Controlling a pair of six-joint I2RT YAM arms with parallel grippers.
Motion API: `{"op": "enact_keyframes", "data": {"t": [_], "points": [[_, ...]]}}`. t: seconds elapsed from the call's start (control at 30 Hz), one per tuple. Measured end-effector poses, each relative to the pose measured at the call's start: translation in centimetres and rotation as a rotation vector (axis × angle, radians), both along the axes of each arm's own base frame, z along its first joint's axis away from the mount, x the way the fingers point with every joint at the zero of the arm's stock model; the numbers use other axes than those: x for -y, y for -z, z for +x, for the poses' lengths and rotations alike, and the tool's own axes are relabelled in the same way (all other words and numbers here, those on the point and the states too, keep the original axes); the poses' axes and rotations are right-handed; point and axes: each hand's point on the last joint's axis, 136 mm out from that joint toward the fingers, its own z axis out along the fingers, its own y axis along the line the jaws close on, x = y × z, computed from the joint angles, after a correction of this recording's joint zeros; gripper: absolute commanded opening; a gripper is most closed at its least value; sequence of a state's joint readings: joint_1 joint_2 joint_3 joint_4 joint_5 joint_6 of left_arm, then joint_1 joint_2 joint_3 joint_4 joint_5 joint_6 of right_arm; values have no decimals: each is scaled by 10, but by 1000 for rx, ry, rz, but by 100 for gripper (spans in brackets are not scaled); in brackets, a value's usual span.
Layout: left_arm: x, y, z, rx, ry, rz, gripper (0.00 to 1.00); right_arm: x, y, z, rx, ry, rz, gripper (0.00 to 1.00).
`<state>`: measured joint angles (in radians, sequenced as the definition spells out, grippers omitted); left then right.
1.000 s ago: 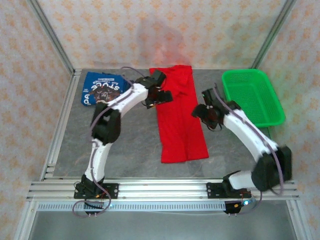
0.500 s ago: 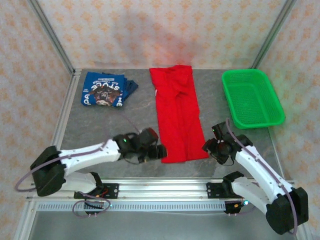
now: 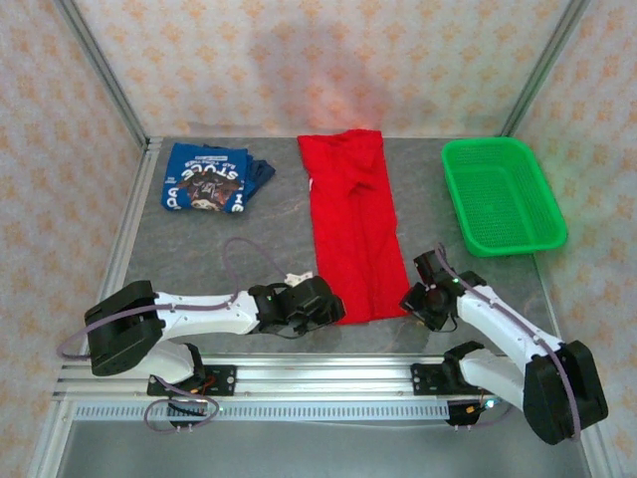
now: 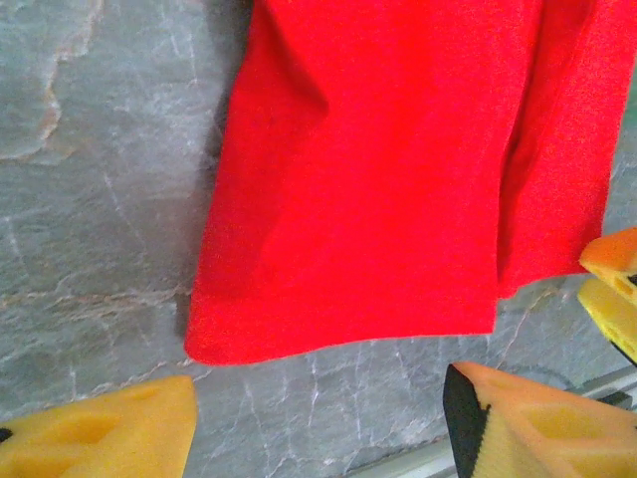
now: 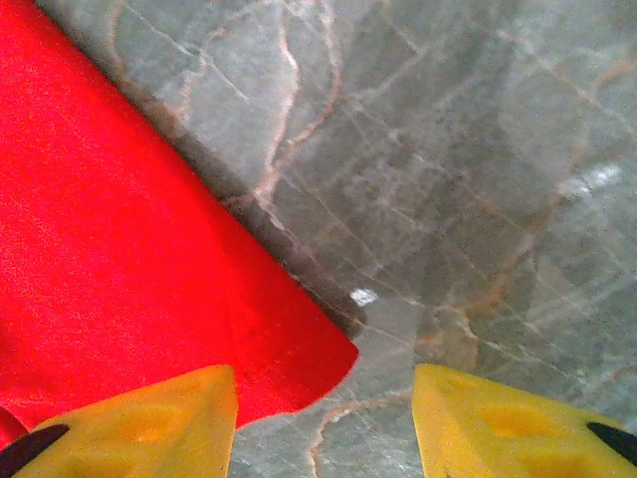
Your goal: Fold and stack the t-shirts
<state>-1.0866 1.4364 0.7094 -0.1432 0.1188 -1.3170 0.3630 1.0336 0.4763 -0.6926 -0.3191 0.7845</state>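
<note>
The red t-shirt (image 3: 350, 224) is lying as a long narrow strip down the middle of the table (image 3: 249, 249), running from the far edge toward the near edge (the lengthwise folds look done). The blue t-shirt (image 3: 207, 179) is sitting folded at the far left corner, well apart from it. The green basket (image 3: 488, 142) is standing by the right edge.

The step in hand, as I judge it, is reaching for the near hem to make the crosswise fold. The left gripper (image 3: 323, 304) is hovering low at the hem's left corner and the right gripper (image 3: 423, 299) at its right corner. Both are standing with jaws apart, grasping nothing, the cloth corners lying just ahead of their fingers.

The next move is calling for both to drop onto the stone and pinch their corners together. They would then carry the hem evenly toward the far edge.

A second ago both grippers were working farther up, beside the shirt's far half. They have since pulled back to the near edge, while neither shirt has shifted.
</note>
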Motion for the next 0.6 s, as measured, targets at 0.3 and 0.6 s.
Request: {"op": "enact_keyframes", "data": {"t": [0.3, 0.6], "points": [[-5, 30, -2, -45, -18, 73, 59, -2, 7, 7, -9, -13, -11, 46], [-4, 36, -1, -73, -19, 128, 49, 0, 10, 6, -46, -16, -32, 40]]}}
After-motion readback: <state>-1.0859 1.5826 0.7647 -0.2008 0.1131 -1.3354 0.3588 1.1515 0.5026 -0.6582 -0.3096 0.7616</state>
